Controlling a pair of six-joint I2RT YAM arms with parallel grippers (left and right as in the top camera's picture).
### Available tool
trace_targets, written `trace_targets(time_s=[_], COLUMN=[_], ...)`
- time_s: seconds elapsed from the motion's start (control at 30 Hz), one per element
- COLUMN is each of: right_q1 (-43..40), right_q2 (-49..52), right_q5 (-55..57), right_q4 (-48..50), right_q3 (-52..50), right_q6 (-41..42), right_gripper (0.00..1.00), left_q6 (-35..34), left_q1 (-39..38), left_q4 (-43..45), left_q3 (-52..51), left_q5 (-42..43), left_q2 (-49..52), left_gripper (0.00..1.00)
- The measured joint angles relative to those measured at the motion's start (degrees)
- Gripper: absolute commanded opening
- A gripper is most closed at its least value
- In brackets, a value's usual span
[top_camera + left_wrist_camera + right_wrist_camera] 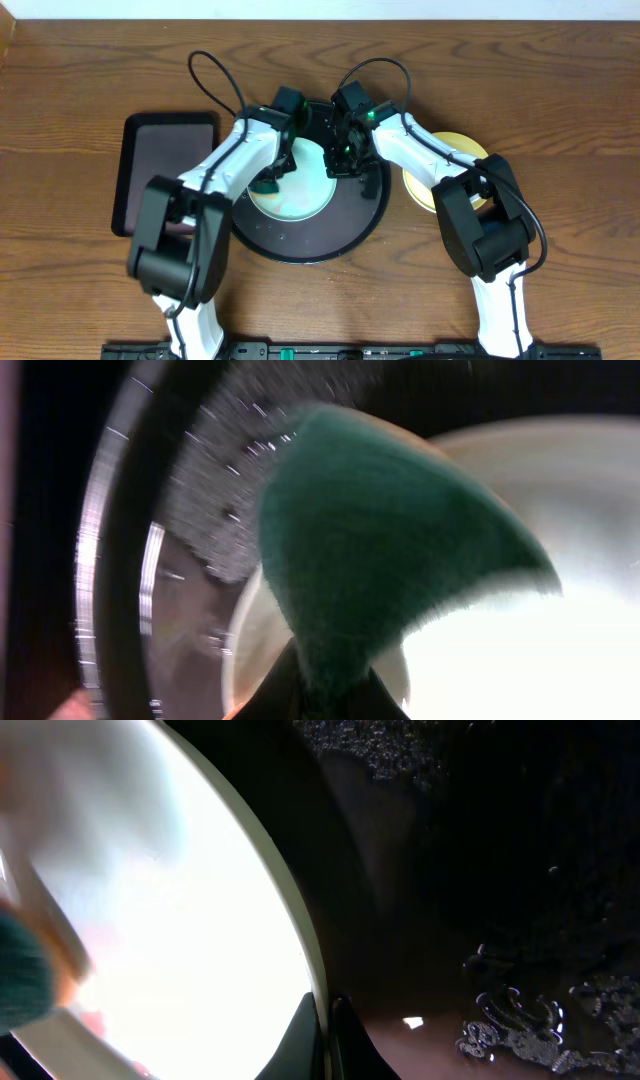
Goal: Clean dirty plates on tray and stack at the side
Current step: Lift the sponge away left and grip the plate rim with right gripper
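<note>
Green sponge (380,550) first: your left claw (272,175) is clamped on its narrow end, and the wide end fans out over the mint plate (300,195). — first spotter

Agreed. From overhead, the sponge sits on the left part of that plate, touching it. Your left wrist view is blurred, so I cannot tell you whether there is any smear under it. — second spotter

The plate itself lies in the round black tray (350,225), a little left of the tray's middle. Your right claw (326,1032) is on the plate's right edge. In the right wrist view the pale rim runs down into the narrow gap between the two fingers, which are drawn together on it. — first spotter

I read that as a pinch on the rim too. Beside the plate, the glossy tray floor carries clusters of water droplets (510,1020). Whether the plate is lifted or flat, you cannot tell from these views. — second spotter

Off the tray, the yellow plate (455,148) rests on the brown wooden counter (80,80), just right of the round tray and partly under your right arm. — first spotter

On your left, the rectangular tray (160,165) lies beside the round one, with your left arm crossing its corner. — second spotter
</note>
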Motion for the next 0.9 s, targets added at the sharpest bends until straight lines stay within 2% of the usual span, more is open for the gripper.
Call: trace_targets(time_s=[0.3,0.57,0.7,0.9], right_q1=[0.0,0.1,0.7,4.5], right_q2=[0.0,-1.3,-6.3,-16.1], right_q5=[0.0,2.3,9.9,24.9], right_q4=[-0.1,-0.9,-1.1,-0.5], right_q3=[0.0,0.0,-0.1,-0.1], right_q6=[0.0,-2.5,-4.3,-7.8], right_gripper=[0.01,0.01,0.01,0.01], left_q6=[5.1,7.1,7.6,7.8], left_q1=[2.4,13.7,20.3,25.9], left_q4=[-0.1,-3.2,-4.6,-4.6], left_q3=[0.7,1.0,1.0,1.0], left_q5=[-2.3,-2.6,-0.4,4.2], left_q2=[-14.8,-21.7,-21.6,-21.6], left_gripper=[0.07,0.08,0.07,0.07])
